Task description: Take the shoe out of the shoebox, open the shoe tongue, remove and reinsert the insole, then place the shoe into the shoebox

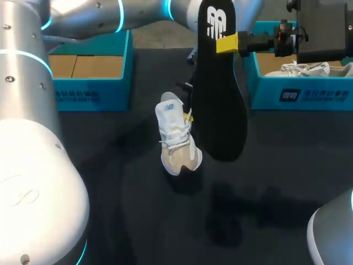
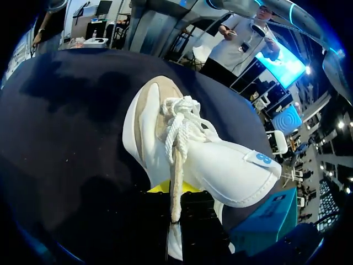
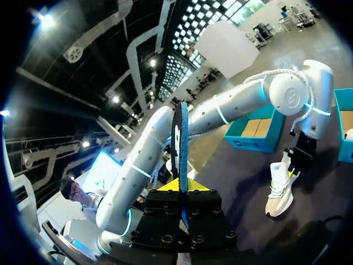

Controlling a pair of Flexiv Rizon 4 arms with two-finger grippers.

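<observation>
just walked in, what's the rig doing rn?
The right gripper is clamped on the black insole near one end and holds it in the air above the table. The left gripper grips the white shoe at its opening, with the shoe's toe down on the table. The insole is out of the shoe and not yet back in. The shoe sits between two teal shoeboxes, in neither.

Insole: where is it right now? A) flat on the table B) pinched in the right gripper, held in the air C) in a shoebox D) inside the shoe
B: the insole hangs from the right gripper, clamped between its yellow tips, apart from the shoe.
</observation>
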